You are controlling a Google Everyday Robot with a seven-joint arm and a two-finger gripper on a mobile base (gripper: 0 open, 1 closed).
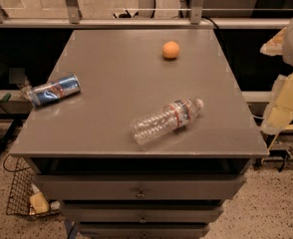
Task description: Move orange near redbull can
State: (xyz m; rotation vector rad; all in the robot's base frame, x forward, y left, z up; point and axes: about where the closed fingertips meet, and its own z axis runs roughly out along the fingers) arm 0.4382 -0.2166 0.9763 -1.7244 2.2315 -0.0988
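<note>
The orange (171,50) sits on the grey table top (116,78) near the back, just right of the middle. The redbull can (54,89), blue and silver, lies on its side at the table's left edge. The two are far apart, across the table from each other. My gripper (280,106) shows as pale cream parts at the right edge of the camera view. It is off the table's right side, well away from the orange, and touches nothing on the table.
A clear crinkled plastic water bottle (166,119) lies on its side near the table's front middle. Drawers (140,189) run below the top. A wire basket (24,193) stands on the floor at left. A rail (136,21) runs behind the table.
</note>
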